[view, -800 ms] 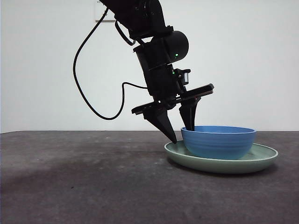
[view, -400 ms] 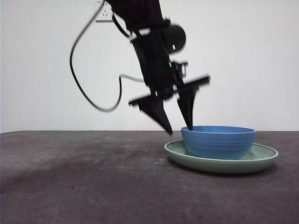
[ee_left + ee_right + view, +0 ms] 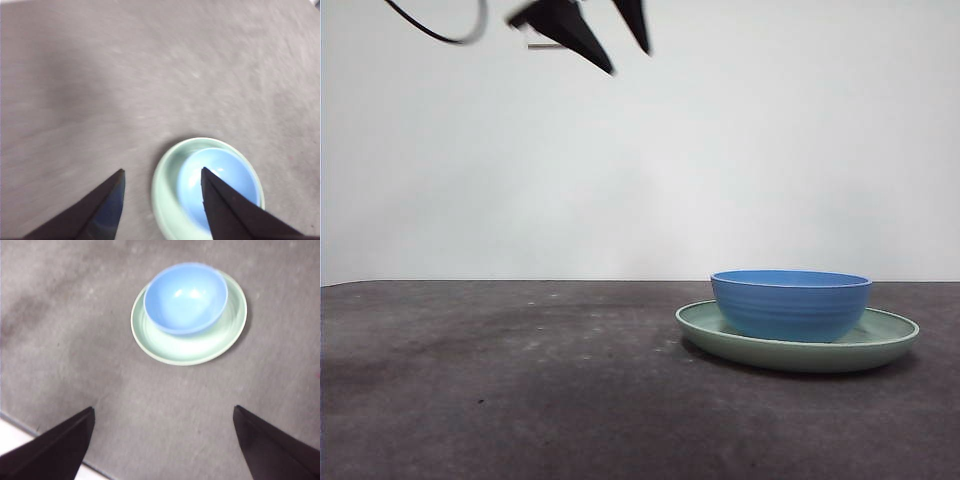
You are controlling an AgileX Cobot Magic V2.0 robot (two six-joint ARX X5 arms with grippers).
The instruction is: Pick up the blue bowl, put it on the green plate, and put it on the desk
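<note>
The blue bowl (image 3: 790, 304) is a round, glossy vessel with faint horizontal ridges around its outside and a smooth, paler inside that catches two small highlights (image 3: 185, 298). It sits upright inside the green plate (image 3: 890, 338), off-centre, so a broader crescent of bare plate shows on one side (image 3: 200, 347). The plate is wide, shallow and pale green, with a low raised rim and soft concentric rings on its floor.

The plate rests flat on the tabletop (image 3: 520, 390), a matte, dark grey-brown surface, slightly mottled and flecked with small light specks. Behind the plate rises a plain white wall (image 3: 770, 140), and a pale strip (image 3: 15, 432) borders the tabletop's edge.

The left tool (image 3: 605, 35) hangs high above and well apart from the bowl, its two pointed black jaws spread apart and holding nothing; its own camera looks down on the bowl mostly behind the right-hand tip. The right tool (image 3: 162, 412) is likewise above the tabletop, away from the plate, jaws wide apart and empty.
</note>
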